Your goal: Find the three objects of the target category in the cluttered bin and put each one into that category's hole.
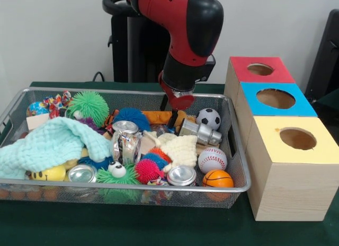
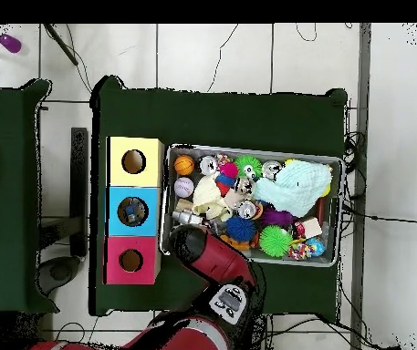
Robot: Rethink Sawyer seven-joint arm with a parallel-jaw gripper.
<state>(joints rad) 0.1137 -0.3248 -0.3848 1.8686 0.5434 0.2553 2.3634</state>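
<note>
the red and black arm is seen reaching down into the wire mesh bin (image 1: 235, 189), with the gripper (image 1: 172, 119) lowered at the bin's far side, toward 12 o'clock in the front view; its fingers are held wide open. just beside it, at 3 o'clock, a silver metal piece (image 1: 201, 132) is lying, and beyond that a small soccer ball (image 1: 208, 118). a baseball (image 1: 212, 159) and a mini basketball (image 1: 217, 178) are found at the bin's 4 o'clock corner, near each other. a mint green cloth (image 1: 50, 145) is draped over the 9 o'clock side, a green spiky ball (image 1: 89, 106) is set behind it, and a glass jar (image 1: 125, 141) is lying near the middle. outside the bin, at 3 o'clock, a wooden box is placed with a red hole (image 1: 260, 69), a blue hole (image 1: 275, 98) and a yellow hole (image 1: 297, 138) in a row.
</note>
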